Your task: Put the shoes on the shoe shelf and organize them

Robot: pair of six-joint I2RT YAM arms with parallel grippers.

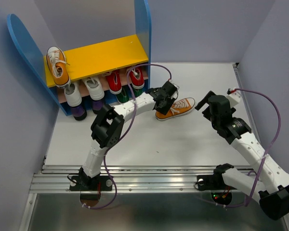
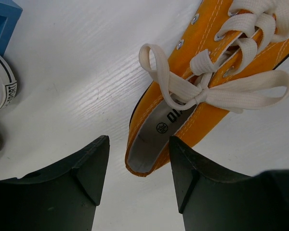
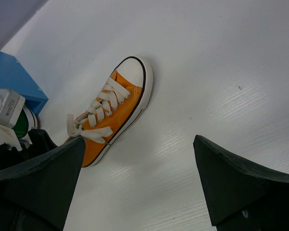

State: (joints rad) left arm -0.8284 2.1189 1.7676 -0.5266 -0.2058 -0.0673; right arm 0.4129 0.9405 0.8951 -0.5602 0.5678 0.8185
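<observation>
On the table [image 1: 183, 144], shelf [image 1: 103, 55] sits back left; orange shoe [image 1: 176, 108] lies just right of it. Over its heel the left end effector [image 2: 138, 144] is part open; right end effector [image 3: 139, 142] wide, apart. Risk: one finger [image 2: 192, 178] sits above the heel collar, so closing may pinch one wall and twist the shoe.

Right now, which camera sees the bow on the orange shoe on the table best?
The left wrist camera: the bow is close up, knot and loops clear. The right wrist camera shows most of the orange shoe, its bow small. From the top camera the bow is too small to see clearly.
</observation>
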